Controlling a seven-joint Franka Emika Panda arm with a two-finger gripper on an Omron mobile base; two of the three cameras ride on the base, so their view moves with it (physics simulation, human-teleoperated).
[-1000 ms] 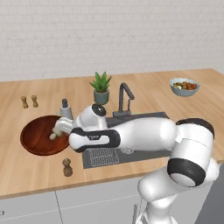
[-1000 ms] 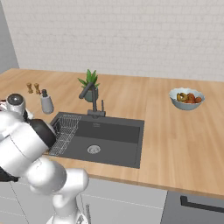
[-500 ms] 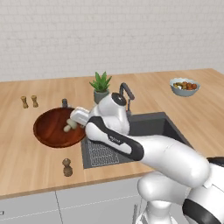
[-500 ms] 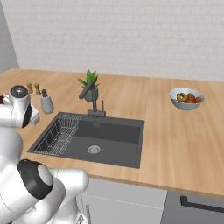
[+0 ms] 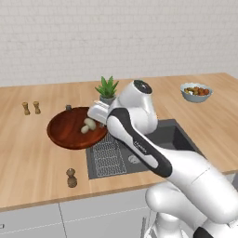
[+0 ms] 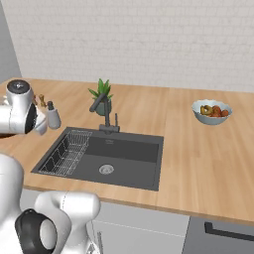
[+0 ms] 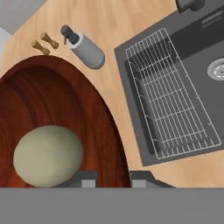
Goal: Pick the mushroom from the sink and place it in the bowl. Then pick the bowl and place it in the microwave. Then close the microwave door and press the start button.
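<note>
Mushroom [image 5: 88, 124]: lying inside bowl [image 5: 65, 135]
Gripper [image 7: 113, 180]: at bowl's 3 o'clock rim, fingers closed on it, holding the bowl
Sink [image 6: 124, 154]: rack inside

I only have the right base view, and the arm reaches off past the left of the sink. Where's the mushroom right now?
Observer: The mushroom lies inside the bowl, which is held up above the counter beside the sink, at its rack end.
Operator: Is the end effector gripping it?
Observer: No. In the hand view the end effector is closed on the bowl's rim, and the mushroom rests off to one side of its fingertips, not between them.
Operator: Anything close to the bowl's front?
Observer: A small dark pepper mill stands near the counter's front edge, apart from the bowl.
</note>
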